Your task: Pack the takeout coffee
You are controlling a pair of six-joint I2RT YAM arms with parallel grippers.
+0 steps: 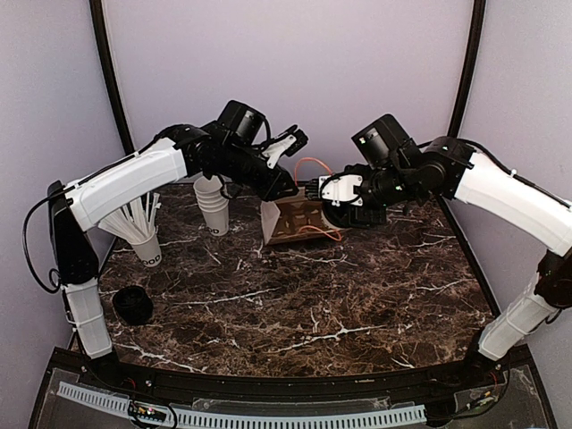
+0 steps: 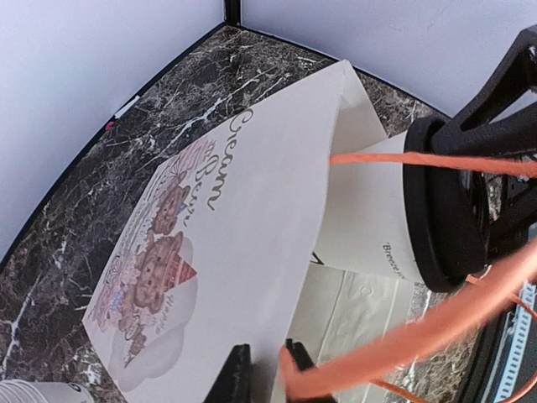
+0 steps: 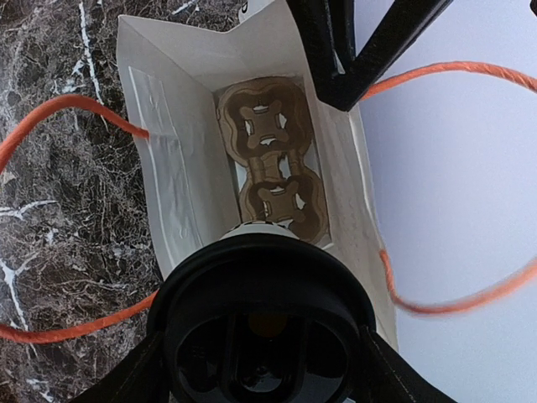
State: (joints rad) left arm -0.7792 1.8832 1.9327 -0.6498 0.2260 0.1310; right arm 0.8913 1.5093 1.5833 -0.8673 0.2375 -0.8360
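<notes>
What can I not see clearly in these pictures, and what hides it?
Top view: takeout coffee mostly hidden by the right gripper.
Right wrist view: the cup's wall hidden under its lid.
Left wrist view: the cup's lettering curves out of sight.
Top view: black object too small to identify.

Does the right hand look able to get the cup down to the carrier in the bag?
Probably yes: the left hand holds the bag open, and the carrier lies bare below the cup, handles off to the sides.
</notes>
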